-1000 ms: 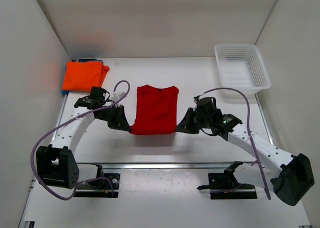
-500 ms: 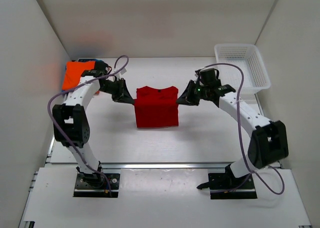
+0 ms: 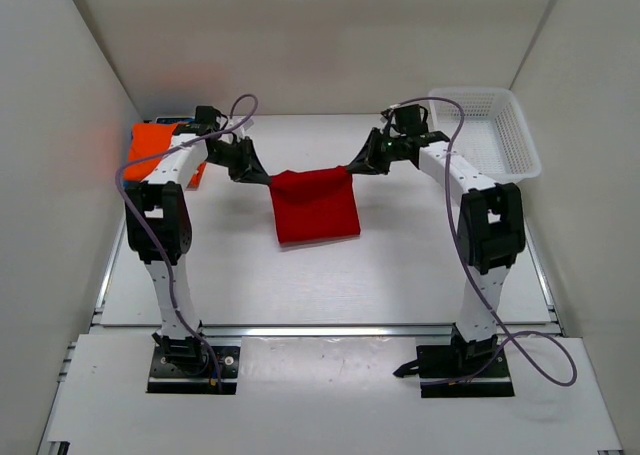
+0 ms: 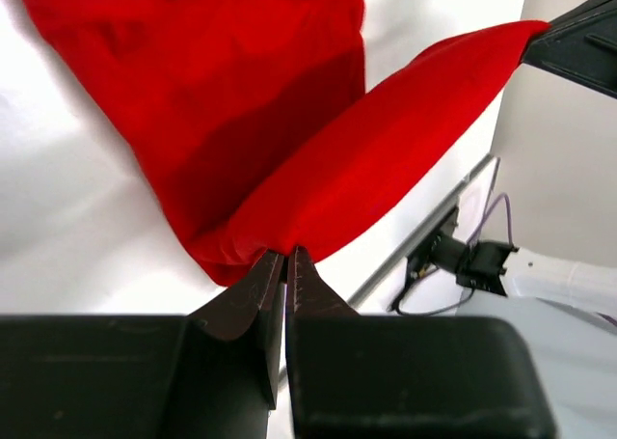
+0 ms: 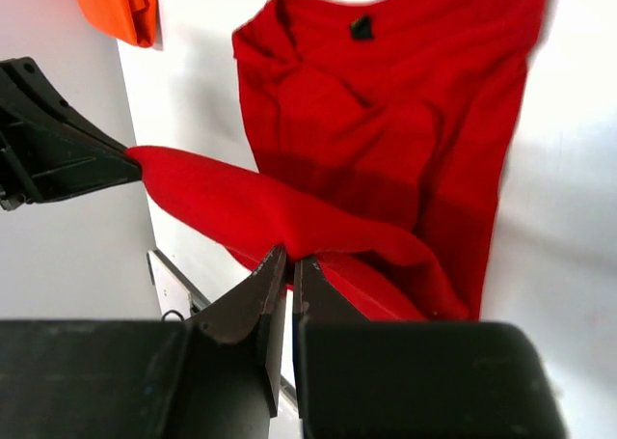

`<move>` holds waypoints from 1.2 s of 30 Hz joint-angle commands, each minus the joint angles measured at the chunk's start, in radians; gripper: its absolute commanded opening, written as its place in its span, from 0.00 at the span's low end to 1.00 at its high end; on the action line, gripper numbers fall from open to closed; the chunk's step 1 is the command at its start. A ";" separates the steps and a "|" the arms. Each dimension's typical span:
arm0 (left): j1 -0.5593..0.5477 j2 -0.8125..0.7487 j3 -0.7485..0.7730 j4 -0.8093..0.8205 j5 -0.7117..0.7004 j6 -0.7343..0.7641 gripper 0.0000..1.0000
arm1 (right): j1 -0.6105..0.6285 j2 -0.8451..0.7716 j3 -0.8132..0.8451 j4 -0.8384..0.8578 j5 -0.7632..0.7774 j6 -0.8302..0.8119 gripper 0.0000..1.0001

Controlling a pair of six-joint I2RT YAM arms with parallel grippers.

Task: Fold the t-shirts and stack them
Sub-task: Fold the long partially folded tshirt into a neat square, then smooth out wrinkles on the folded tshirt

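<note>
The deep red t-shirt [image 3: 316, 205] lies mid-table with its folded edge lifted and stretched between both grippers. My left gripper [image 3: 268, 178] is shut on the left corner of that edge [image 4: 285, 250]. The right gripper [image 3: 352, 169] is shut on the right corner [image 5: 291, 256]. In the right wrist view the red t-shirt [image 5: 386, 140] spreads flat below the raised edge, collar tag up. The orange t-shirt [image 3: 155, 147] lies folded at the far left, partly behind the left arm, with a sliver of blue cloth [image 3: 200, 125] showing under it.
A white lattice basket [image 3: 488, 135] stands at the far right corner of the table. White walls close in the left, right and back sides. Purple cables loop off both arms above the table.
Both grippers have carried the near hem of the red t-shirt up and away toward the collar, folding it over. Both arms now reach far out from their bases.
</note>
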 commanded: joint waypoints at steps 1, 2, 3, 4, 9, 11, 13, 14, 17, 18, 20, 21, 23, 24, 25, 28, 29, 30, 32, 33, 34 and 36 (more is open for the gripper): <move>0.026 0.014 0.073 0.031 -0.013 -0.009 0.00 | -0.021 0.074 0.114 0.022 -0.062 -0.030 0.00; 0.023 0.023 0.079 0.039 -0.021 -0.012 0.00 | -0.024 0.109 0.143 0.018 -0.069 -0.019 0.00; 0.026 0.029 0.079 0.043 -0.021 -0.017 0.00 | -0.024 0.123 0.166 0.016 -0.075 -0.025 0.00; 0.029 0.032 0.079 0.052 -0.030 -0.014 0.00 | -0.024 0.157 0.209 0.006 -0.078 -0.030 0.00; 0.046 0.067 0.049 0.106 -0.053 -0.061 0.00 | -0.014 0.310 0.381 -0.048 -0.103 -0.044 0.02; 0.059 0.084 0.039 0.138 -0.055 -0.083 0.00 | -0.003 0.382 0.471 -0.092 -0.085 -0.051 0.06; 0.059 0.097 0.035 0.158 -0.088 -0.115 0.01 | -0.008 0.428 0.529 -0.100 -0.066 -0.055 0.10; 0.060 0.100 0.038 0.178 -0.090 -0.106 0.03 | -0.003 0.457 0.569 -0.120 -0.062 -0.056 0.14; 0.052 0.113 0.053 0.204 -0.189 -0.113 0.13 | -0.011 0.519 0.643 -0.104 -0.039 -0.045 0.27; 0.052 0.118 0.061 0.210 -0.203 -0.113 0.17 | -0.008 0.536 0.662 -0.094 -0.046 -0.045 0.33; 0.060 0.121 0.076 0.204 -0.248 -0.113 0.41 | -0.015 0.563 0.744 -0.097 -0.046 -0.042 0.36; 0.059 0.120 0.091 0.188 -0.290 -0.104 0.49 | -0.011 0.592 0.778 -0.109 -0.031 -0.044 0.36; 0.059 0.106 0.119 0.165 -0.366 -0.078 0.57 | -0.014 0.614 0.922 -0.203 0.027 -0.099 0.35; 0.060 0.097 0.143 0.151 -0.383 -0.073 0.59 | -0.006 0.632 0.991 -0.259 0.030 -0.122 0.33; 0.059 0.077 0.156 0.148 -0.406 -0.055 0.60 | 0.000 0.646 1.020 -0.287 0.067 -0.168 0.26; 0.048 0.013 0.154 0.190 -0.432 0.014 0.59 | 0.055 0.648 1.102 -0.433 0.142 -0.274 0.07; 0.027 -0.001 0.145 0.203 -0.403 0.052 0.58 | 0.067 0.648 1.102 -0.448 0.165 -0.307 0.05; 0.013 -0.017 0.128 0.218 -0.369 0.071 0.54 | 0.084 0.646 1.100 -0.462 0.179 -0.323 0.00; -0.003 -0.023 0.110 0.191 -0.288 0.135 0.47 | 0.117 0.643 1.097 -0.459 0.195 -0.341 0.00; -0.016 -0.012 0.096 0.186 -0.250 0.164 0.44 | 0.124 0.646 1.082 -0.446 0.184 -0.335 0.00; -0.023 0.004 0.084 0.163 -0.237 0.175 0.42 | 0.133 0.659 1.067 -0.407 0.170 -0.325 0.00; -0.049 0.032 0.069 0.145 -0.146 0.187 0.40 | 0.129 0.665 1.033 -0.377 0.159 -0.274 0.00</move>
